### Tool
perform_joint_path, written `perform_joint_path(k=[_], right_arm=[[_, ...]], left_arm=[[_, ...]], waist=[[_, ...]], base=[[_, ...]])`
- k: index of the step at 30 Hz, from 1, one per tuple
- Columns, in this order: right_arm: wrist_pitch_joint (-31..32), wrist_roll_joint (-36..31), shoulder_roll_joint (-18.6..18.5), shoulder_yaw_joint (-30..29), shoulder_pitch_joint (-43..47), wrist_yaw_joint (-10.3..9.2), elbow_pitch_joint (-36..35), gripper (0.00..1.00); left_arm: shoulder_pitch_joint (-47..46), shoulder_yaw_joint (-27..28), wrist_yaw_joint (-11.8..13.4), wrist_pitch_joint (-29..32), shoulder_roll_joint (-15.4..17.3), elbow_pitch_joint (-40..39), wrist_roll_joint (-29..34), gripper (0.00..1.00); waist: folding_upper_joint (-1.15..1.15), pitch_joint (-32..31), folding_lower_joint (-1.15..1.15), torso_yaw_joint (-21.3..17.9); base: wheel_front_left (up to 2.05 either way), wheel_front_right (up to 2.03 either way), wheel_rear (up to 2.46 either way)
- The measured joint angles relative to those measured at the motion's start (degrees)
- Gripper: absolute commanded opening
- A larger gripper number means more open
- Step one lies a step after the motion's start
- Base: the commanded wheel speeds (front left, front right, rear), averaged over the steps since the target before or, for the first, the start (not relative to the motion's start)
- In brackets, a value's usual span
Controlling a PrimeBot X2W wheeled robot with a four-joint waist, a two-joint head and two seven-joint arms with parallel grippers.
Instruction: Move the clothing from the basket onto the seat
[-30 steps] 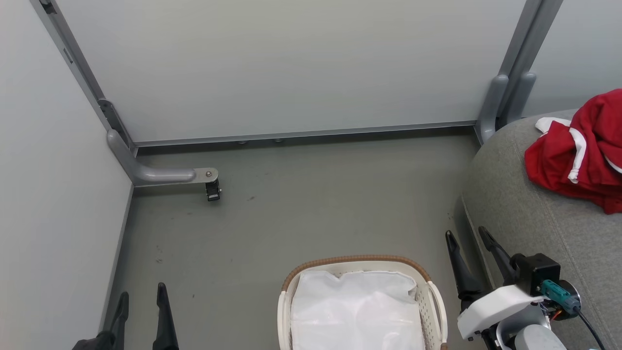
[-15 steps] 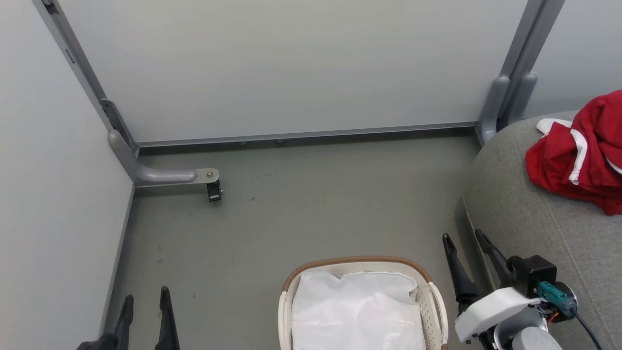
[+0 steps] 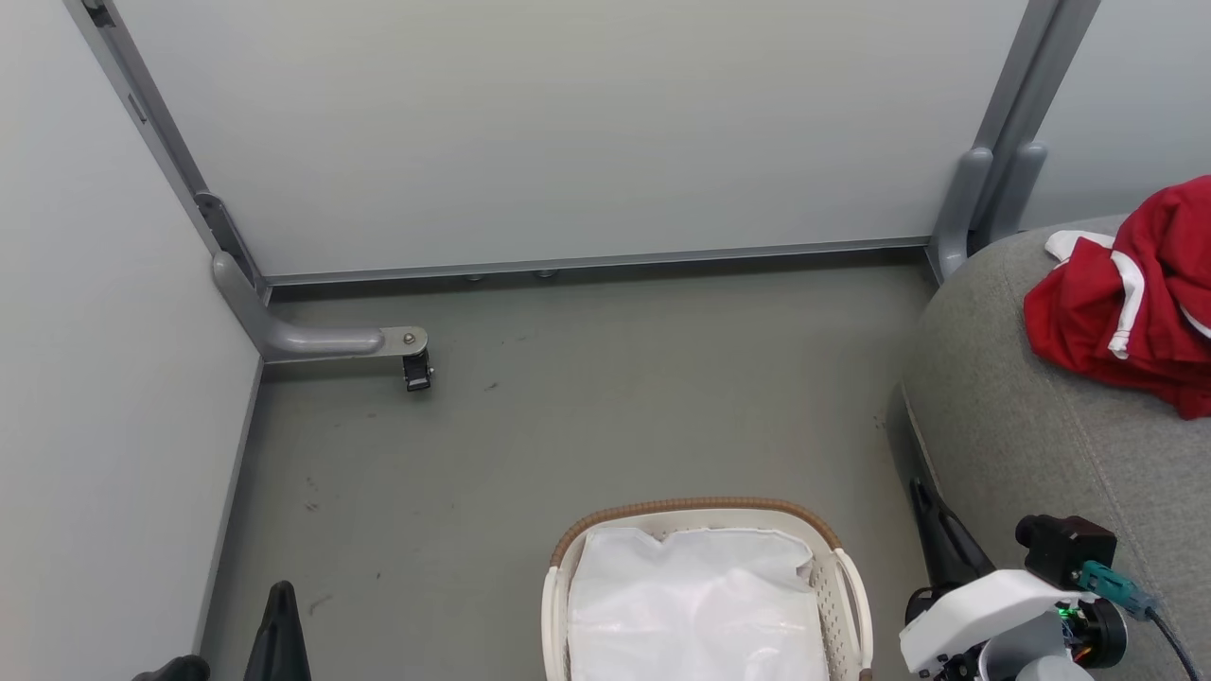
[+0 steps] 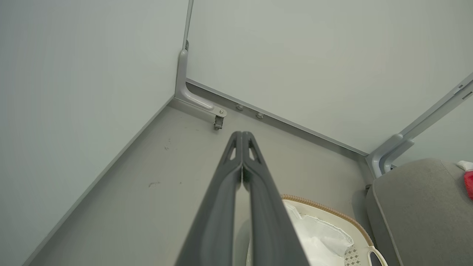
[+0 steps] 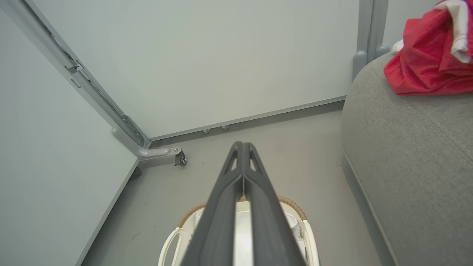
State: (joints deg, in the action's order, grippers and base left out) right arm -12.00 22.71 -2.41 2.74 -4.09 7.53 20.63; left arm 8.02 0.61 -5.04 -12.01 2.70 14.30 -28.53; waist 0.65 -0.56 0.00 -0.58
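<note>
Looking down from the head view, a heap of red clothing [image 3: 1126,312] with white trim is seen at the upper right, lying on the grey seat [image 3: 1031,454] along the right edge. The basket [image 3: 691,508] is set on the floor [image 3: 587,416] at the bottom centre, and in the part in view its white liner [image 3: 695,605] is what is seen inside. The left gripper [image 4: 242,135] is shown in its wrist view with both fingers pressed together and nothing held; the right gripper [image 5: 242,145] is closed the same way, empty, beside the basket. The transfer is judged not yet begun. Next, a check of the liner's folds is called for, as the basket's near end is cut off by the frame
</note>
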Motion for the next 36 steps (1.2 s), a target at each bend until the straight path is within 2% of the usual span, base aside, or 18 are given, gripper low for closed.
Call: perform_joint_path(k=[17, 36], right_arm=[[4.1, 15.7, 0.0, -2.1, -0.1, 0.00, -1.5, 0.00], [8.0, 30.1, -0.1, -4.0, -0.4, 0.00, -2.8, 0.00]], left_arm=[[-3.1, 1.3, -0.5, 4.1, 0.0, 0.0, -14.4, 0.00], [-5.9, 2.5, -1.0, 7.9, 0.0, -0.1, -27.5, 0.00]], waist=[[0.00, 0.1, 0.00, 0.1], [0.00, 0.2, 0.00, 0.2]], base=[[0.00, 0.00, 0.00], [0.00, 0.00, 0.00]])
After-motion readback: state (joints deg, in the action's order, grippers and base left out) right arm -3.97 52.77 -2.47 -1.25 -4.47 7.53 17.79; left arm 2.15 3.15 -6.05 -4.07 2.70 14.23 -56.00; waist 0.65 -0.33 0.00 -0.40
